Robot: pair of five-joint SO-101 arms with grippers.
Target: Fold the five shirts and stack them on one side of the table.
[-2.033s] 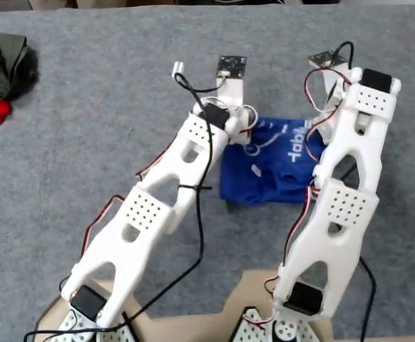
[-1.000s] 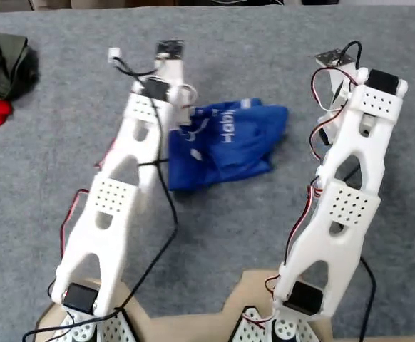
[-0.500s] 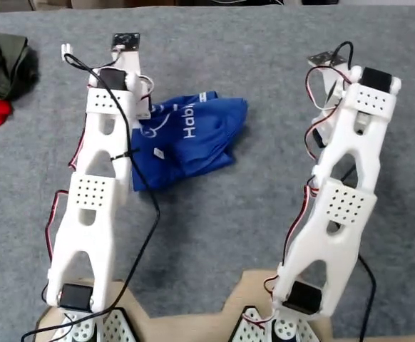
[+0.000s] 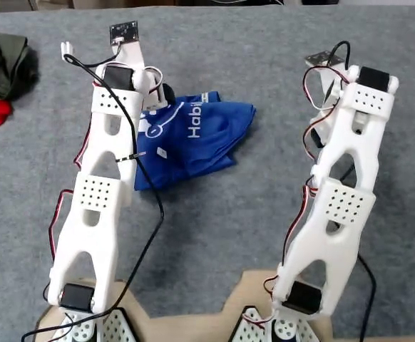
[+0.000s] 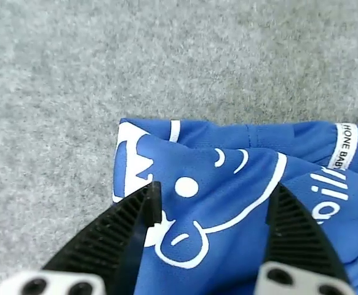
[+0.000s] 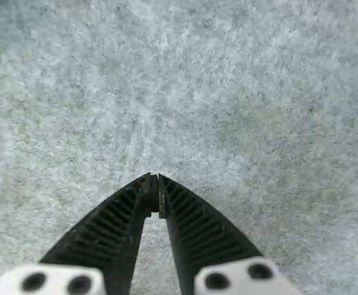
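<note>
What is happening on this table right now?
Two robot arms are working on shirts. The left gripper is open over a loosely bunched blue shirt lying on the grey table. The right gripper is shut over bare table, apart from that shirt. Other clothes lie heaped at the far left corner.

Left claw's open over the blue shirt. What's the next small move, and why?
Probably lower the left claw and pinch the corner of the shirt beneath it: the claw is open, and the shirt lies rumpled, not squarely folded. The right claw is shut over bare table.
</note>
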